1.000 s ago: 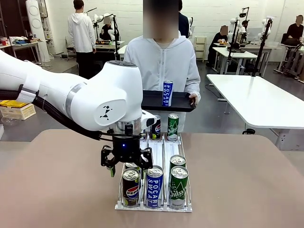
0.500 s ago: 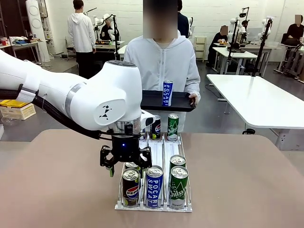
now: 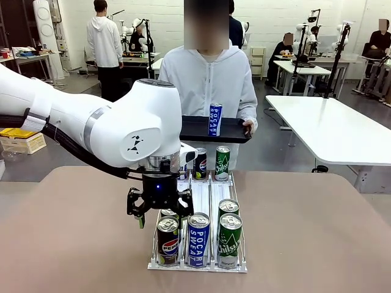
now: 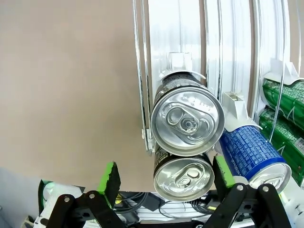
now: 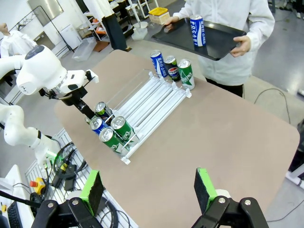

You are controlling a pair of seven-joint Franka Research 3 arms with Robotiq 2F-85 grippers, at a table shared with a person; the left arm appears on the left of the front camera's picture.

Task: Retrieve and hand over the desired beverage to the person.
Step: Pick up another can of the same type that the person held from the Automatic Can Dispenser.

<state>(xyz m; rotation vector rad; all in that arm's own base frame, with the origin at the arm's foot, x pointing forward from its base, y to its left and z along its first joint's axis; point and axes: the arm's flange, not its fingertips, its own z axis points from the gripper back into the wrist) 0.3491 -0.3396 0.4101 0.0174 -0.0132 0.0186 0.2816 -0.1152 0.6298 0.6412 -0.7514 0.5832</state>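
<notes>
A white wire rack [image 3: 206, 194] on the brown table holds upright cans. In its near row stand a Pepsi can [image 3: 168, 240], a Pocari Sweat can [image 3: 198, 239] and a green can [image 3: 230, 241]. My left gripper [image 3: 162, 213] hovers open just above the left lane. In the left wrist view its green pads [image 4: 110, 175] flank the two Pepsi can tops [image 4: 184, 178] without touching them. The person [image 3: 211, 79] stands at the far side holding a black tray [image 3: 198, 131] with one Pocari Sweat can [image 3: 215, 119] on it. My right gripper [image 5: 148, 186] is open, high above the table.
Pepsi [image 3: 200, 163] and green [image 3: 222, 162] cans stand at the rack's far end, and the middle of the lanes is bare. Brown tabletop [image 3: 317, 232] spreads on both sides of the rack. My bulky left arm [image 3: 122, 125] leans over the rack's left side.
The left gripper has crept slightly to the left over the Pepsi lane, staying open. The cans and the person with the tray are as before.
</notes>
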